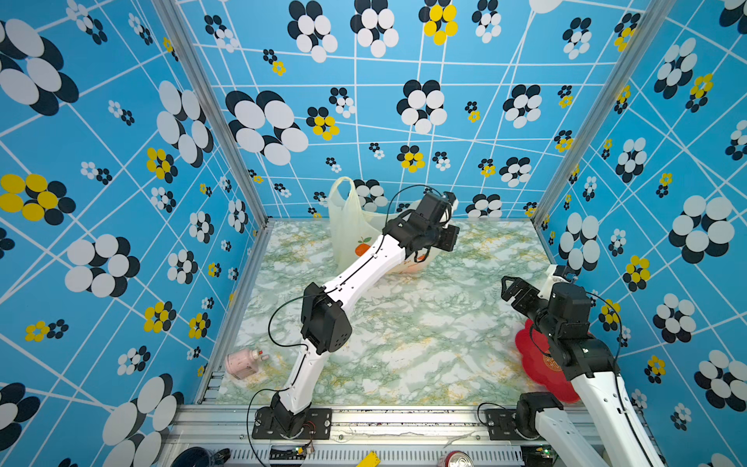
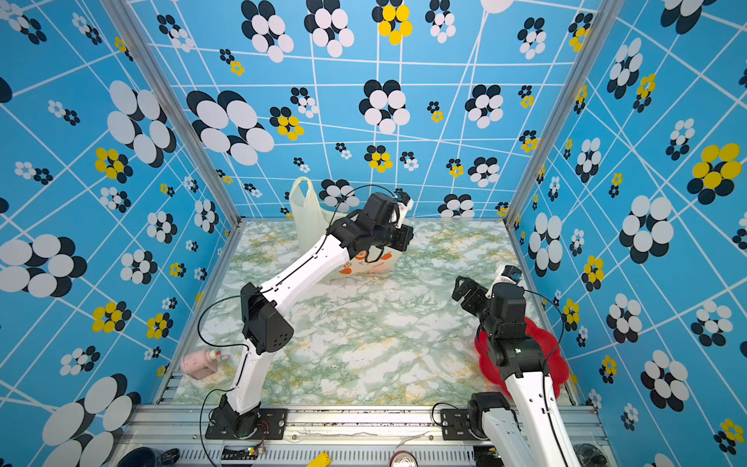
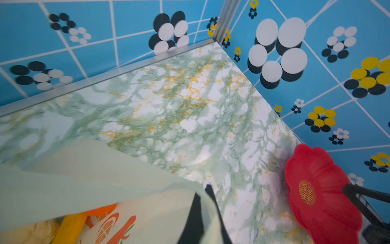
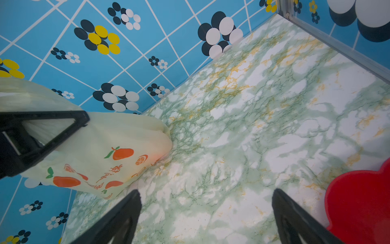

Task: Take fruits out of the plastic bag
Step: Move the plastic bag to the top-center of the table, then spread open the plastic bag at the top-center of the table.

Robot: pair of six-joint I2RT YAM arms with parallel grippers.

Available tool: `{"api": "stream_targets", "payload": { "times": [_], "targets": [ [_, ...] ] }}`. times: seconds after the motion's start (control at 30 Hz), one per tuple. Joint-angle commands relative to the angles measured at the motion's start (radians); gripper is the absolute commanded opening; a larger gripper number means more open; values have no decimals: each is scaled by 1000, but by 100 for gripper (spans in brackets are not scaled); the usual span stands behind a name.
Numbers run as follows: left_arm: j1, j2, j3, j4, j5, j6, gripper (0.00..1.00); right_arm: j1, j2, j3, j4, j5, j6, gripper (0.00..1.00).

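The plastic bag (image 1: 347,226) (image 2: 311,218) stands at the back of the marble table, pale yellow with printed orange slices, one handle loop sticking up. My left gripper (image 3: 203,191) (image 1: 442,238) is shut on the bag's upper edge, with thin film pinched between the black fingers (image 4: 42,131). Below the lifted film (image 3: 84,179) some fruits show inside: an orange (image 3: 101,209), a yellow banana (image 3: 69,228) and a cream piece (image 3: 40,232). My right gripper (image 4: 206,191) (image 1: 511,289) (image 2: 463,285) hangs open over bare table, to the right of the bag (image 4: 101,147), with nothing between its fingers.
A red flower-shaped plate (image 1: 533,356) (image 2: 545,339) (image 3: 320,190) (image 4: 358,200) lies at the right side, partly under the right arm. A pink object (image 1: 242,362) (image 2: 198,362) lies at the front left. Blue patterned walls enclose the table on three sides.
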Motion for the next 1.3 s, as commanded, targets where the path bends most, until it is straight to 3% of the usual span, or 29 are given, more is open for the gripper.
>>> {"api": "stream_targets", "payload": {
  "times": [0.0, 0.1, 0.33, 0.53, 0.77, 0.93, 1.07, 1.13, 1.27],
  "targets": [
    [-59, 27, 62, -6, 46, 43, 0, 7, 2, 28, -9, 16, 17, 99],
    [-93, 37, 92, -39, 42, 61, 0, 7, 7, 30, -9, 10, 19, 99],
    [-117, -38, 90, -113, -37, 99, 54, 7, 42, 66, -22, -36, -32, 99],
    [-182, -201, -11, -88, -116, 206, 87, 7, 52, 120, -55, -38, -91, 99],
    [-173, -315, -87, -100, -261, 148, 95, 7, 72, 138, -54, -94, -116, 99],
    [-63, -336, -128, -171, -409, -19, 95, 8, 77, 172, -74, -129, -138, 99],
    [65, -298, -124, -206, -409, -106, 97, 48, 87, 199, -96, -116, -154, 99],
    [106, -252, -95, -210, -401, -113, 98, 119, 93, 212, -107, -78, -166, 99],
    [155, -112, 65, -259, -400, -108, 99, 168, 100, 221, -111, -42, -165, 99]
  ]
}}
